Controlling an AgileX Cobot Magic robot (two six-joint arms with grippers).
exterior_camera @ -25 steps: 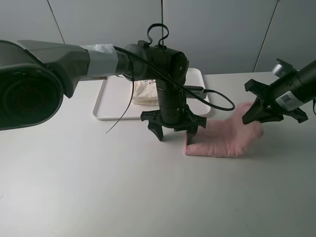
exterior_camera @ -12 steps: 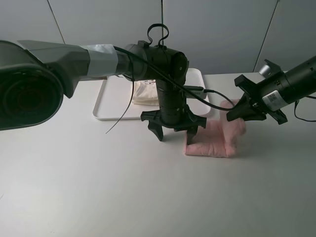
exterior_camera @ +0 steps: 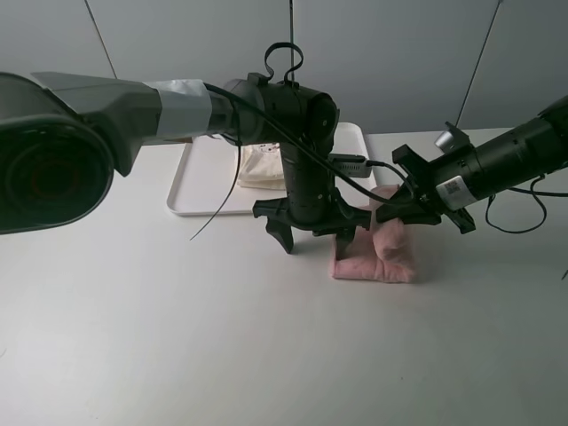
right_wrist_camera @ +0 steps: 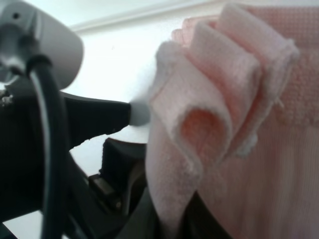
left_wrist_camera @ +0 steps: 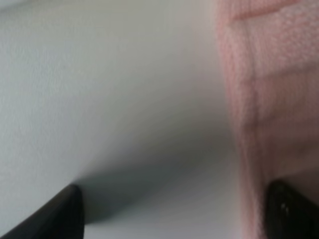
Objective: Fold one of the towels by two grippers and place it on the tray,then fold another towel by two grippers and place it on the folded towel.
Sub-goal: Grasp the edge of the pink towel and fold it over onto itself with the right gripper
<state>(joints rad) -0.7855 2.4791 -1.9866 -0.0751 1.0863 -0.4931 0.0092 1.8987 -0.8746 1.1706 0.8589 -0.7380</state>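
Table (exterior_camera: 177, 337): white, bare over most of its surface; taken as the landmark.

Tray (exterior_camera: 200, 191): white, set flat toward the far side of the table. The cream towel (exterior_camera: 260, 169) is seen lying folded on it, partly hidden behind the left arm.

Pink towel (exterior_camera: 377, 253): laid on the table just in front of the tray's right end, off the tray. One edge is lifted and doubled back over the rest, so a bunched fold stands above the flat part. In the right wrist view (right_wrist_camera: 219, 114) the pinched edge is seen as a rolled loop of terry.

Left gripper (exterior_camera: 311, 238): pointed straight down at the table, jaws spread wide, nothing between them. One fingertip (left_wrist_camera: 294, 209) is set at the pink towel's near-left edge; the other is on bare table.

Right gripper (exterior_camera: 397, 213): closed on the lifted edge of the pink towel, held above the flat part.
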